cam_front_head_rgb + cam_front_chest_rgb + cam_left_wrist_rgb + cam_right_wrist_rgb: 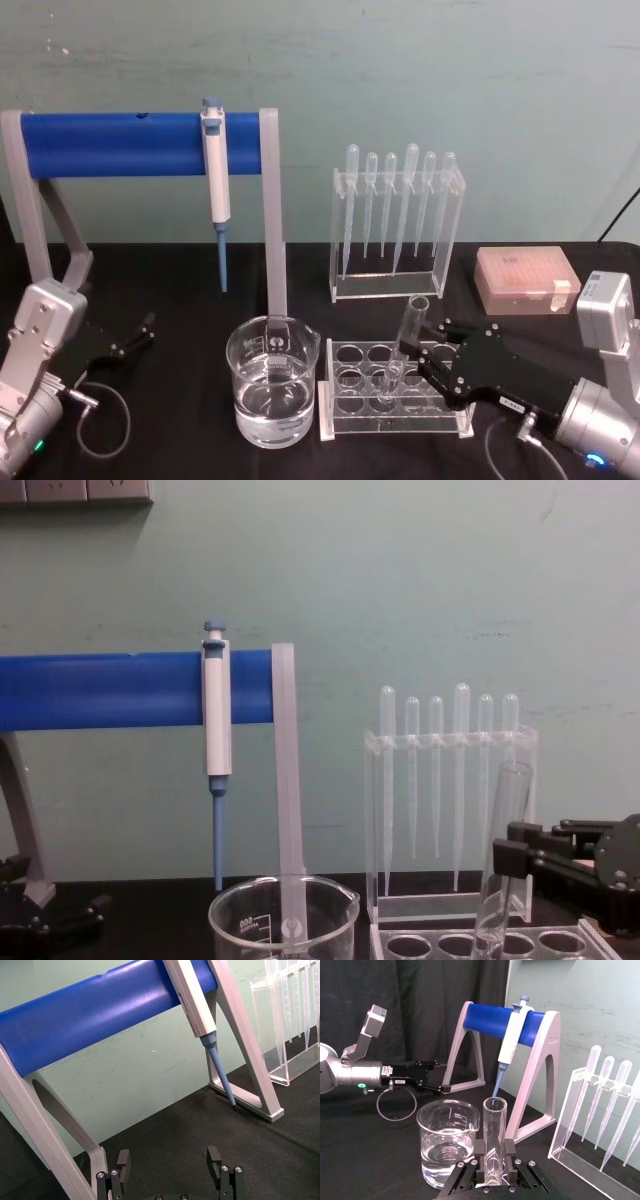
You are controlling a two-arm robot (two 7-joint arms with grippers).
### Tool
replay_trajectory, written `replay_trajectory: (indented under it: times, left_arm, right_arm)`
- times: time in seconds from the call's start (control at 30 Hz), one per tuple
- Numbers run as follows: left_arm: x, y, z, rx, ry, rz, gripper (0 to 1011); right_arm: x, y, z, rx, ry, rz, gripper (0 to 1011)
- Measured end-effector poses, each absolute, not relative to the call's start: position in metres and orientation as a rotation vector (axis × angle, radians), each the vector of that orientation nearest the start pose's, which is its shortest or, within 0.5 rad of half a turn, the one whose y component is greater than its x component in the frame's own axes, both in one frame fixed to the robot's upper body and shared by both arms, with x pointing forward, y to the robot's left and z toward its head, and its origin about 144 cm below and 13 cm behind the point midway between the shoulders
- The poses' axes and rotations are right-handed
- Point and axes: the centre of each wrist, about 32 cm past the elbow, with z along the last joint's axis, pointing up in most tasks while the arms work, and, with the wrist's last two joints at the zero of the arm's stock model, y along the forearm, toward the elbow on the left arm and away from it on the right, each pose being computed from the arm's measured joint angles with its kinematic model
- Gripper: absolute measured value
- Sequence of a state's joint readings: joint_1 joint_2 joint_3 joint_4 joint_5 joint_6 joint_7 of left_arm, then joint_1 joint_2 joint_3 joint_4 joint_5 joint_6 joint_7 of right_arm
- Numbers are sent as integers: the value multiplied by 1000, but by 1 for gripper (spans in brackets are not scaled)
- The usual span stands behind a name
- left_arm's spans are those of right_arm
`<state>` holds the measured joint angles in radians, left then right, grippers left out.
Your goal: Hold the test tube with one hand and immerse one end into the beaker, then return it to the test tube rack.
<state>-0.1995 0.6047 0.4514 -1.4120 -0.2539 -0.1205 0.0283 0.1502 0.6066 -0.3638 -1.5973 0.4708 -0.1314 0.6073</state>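
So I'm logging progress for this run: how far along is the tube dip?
Late. The right gripper has closed on the test tube, whose bottom is being lowered back into the clear rack. Only finishing lowering it into the rack and letting go remain. The left gripper rests open at the left.

Lower middle of the head view is tight: the wide clear glass beaker (272, 383) sits just beside the clear plastic rack with round holes (393, 392). Behind, the grey-legged blue bar stand (140, 143) blocks. Bare black tabletop (170, 430) lower left.
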Motion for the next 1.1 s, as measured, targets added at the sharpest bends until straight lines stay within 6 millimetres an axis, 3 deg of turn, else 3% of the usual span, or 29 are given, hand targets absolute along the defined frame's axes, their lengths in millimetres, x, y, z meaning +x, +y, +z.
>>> replay_trajectory:
  times: [1.1]
  left_arm:
    - [489, 310, 1140, 305, -285, 1248, 1000]
  right_arm:
    - [483, -292, 1178, -90, -157, -624, 264]
